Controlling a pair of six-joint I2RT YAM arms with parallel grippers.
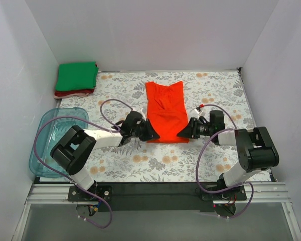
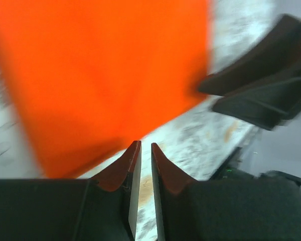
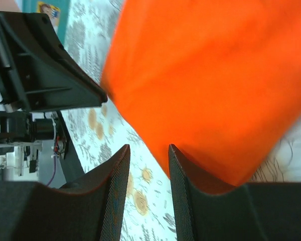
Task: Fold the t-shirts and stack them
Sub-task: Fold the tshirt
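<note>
Two wrist views alone show left tool (image 2: 145, 145) clenched empty, right tool (image 3: 149, 148) parted, beside orange-red t-shirt (image 1: 165, 110).

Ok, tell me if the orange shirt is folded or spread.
Partly folded: the orange shirt lies as a narrow rectangle, no sleeves sticking out.

left tool (image 1: 151, 132) low, jaws almost together | right tool (image 1: 181, 132) low, narrowly parted (both point inward)

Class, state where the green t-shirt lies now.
The green t-shirt lies in the top view's far left corner, stacked on the dark red t-shirt, beyond the blue tub.
</note>
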